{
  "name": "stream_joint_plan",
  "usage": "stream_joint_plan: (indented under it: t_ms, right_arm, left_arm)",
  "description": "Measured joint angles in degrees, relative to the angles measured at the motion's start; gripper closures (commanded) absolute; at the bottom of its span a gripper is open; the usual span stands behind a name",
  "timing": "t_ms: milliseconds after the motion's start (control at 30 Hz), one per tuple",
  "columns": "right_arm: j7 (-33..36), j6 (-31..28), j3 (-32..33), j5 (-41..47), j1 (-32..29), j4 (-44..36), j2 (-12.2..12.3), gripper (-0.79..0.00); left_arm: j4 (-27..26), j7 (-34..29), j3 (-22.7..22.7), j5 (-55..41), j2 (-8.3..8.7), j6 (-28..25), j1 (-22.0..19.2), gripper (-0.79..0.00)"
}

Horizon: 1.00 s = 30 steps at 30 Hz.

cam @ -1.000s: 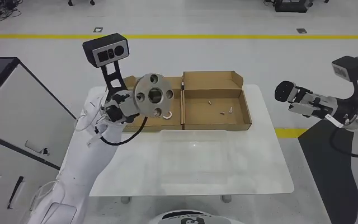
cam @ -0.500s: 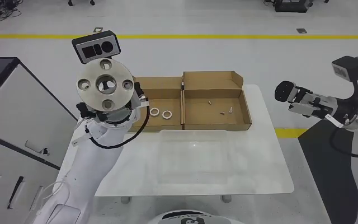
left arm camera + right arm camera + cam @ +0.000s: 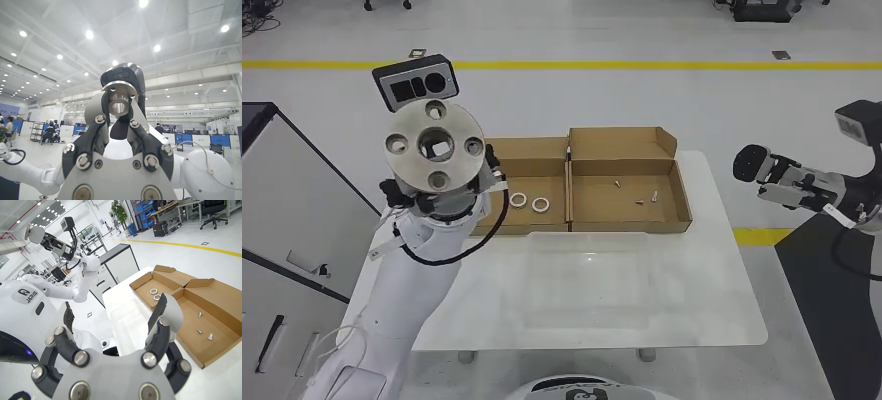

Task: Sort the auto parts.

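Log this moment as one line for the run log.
left claw: shut on flange, held high | right claw: open, beside table | rings: two in left box | bolts: three in right box

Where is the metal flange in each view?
Top view: metal flange, face up, beside the washer box.
Left wrist view: metal flange clamped by its hub in the left gripper.
Right wrist view: metal flange far off, edge-on, held aloft.
Shared landmark: the left gripper gripping it.
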Motion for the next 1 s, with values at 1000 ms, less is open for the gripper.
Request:
stream_joint_plan:
  t_ms: [1000]
  right_arm:
    - [0.0,0.0,0.0,0.0,0.0,0.0,0.0,-0.785]
  left_arm:
    - [2.89,-7.31,-7.65,63.63,4.3,33.5,3.67,0.0]
